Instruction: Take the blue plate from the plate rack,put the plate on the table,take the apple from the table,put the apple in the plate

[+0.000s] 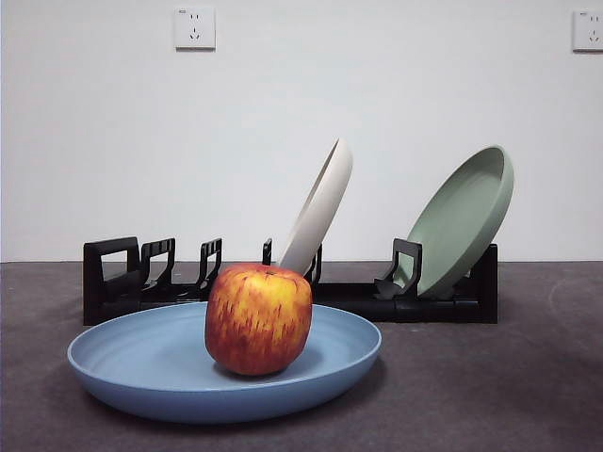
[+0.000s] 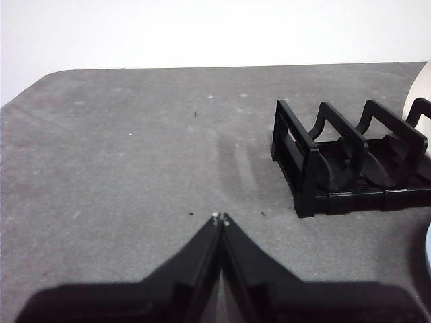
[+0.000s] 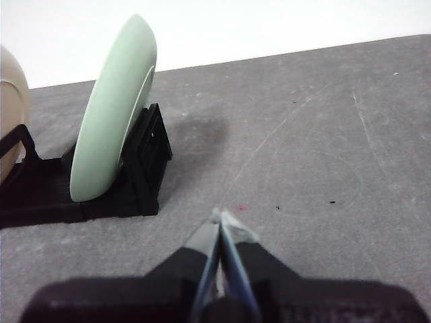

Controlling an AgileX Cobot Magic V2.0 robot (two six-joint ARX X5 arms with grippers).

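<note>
**Operator:** Apple (image 1: 258,318) position, please confirm.

**Inspector:** It rests inside the blue plate (image 1: 141,363), slightly right of the plate's centre in the front view, upright with the dimpled top facing up. Nothing is touching it.

**Operator:** Plate position?

**Inspector:** Flat on the table (image 1: 490,395), in front of the plate rack (image 1: 113,282) and apart from it. The rack's left slots hold nothing. A cream plate (image 1: 320,207) leans in a middle slot and a green plate (image 1: 462,221) leans at the right end.

**Operator:** Left gripper (image 2: 221,219) state?

**Inspector:** Jaws pressed together, tips meeting, holding nothing. It hangs over bare table beside the rack's empty end, well apart from the apple. A sliver of the blue plate shows at the edge of its wrist view.

**Operator:** Right gripper (image 3: 222,219) state?

**Inspector:** Jaws also pressed together and empty. It sits over bare table near the rack end that carries the green plate. Neither gripper appears in the front view.

**Operator:** Task progress?

**Inspector:** Judged from the layout, all four steps read as complete: plate out of the rack, plate on the table, apple off the table, apple in the plate. No step appears outstanding.

**Operator:** Any risk?

**Inspector:** Low. The apple looks stable, and the raised rim should contain it if it rolls.
</note>
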